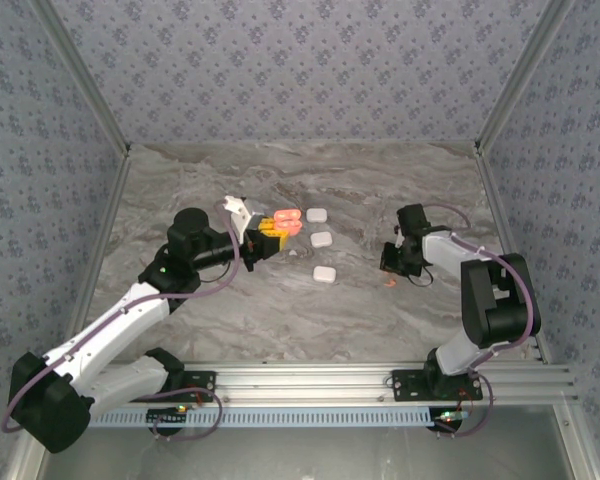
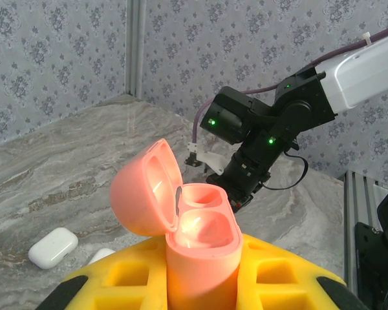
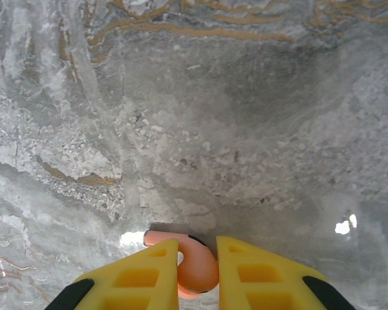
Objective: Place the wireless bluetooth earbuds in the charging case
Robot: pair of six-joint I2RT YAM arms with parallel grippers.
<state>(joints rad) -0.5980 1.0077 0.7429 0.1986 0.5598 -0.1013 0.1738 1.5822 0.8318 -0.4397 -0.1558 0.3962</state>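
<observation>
An orange charging case (image 2: 200, 258) stands upright between the yellow fingers (image 2: 281, 274) of my left gripper (image 2: 204, 278), which is shut on it. Its lid (image 2: 142, 190) is swung open to the left and both wells look empty. From above, the case (image 1: 286, 222) is held over the table's left middle. My right gripper (image 3: 197, 248) is down at the marble, shut on an orange-red earbud (image 3: 197, 271) whose stem pokes out to the left. In the top view the right gripper (image 1: 392, 264) sits at the right middle, with an orange-red speck (image 1: 389, 283) just below it.
Three white closed cases (image 1: 317, 215) (image 1: 322, 240) (image 1: 325, 274) lie in a column between the two arms. Two of them (image 2: 53, 247) (image 2: 102, 255) show low left in the left wrist view. The right arm (image 2: 265, 135) is straight ahead of the held case. Patterned walls enclose the table.
</observation>
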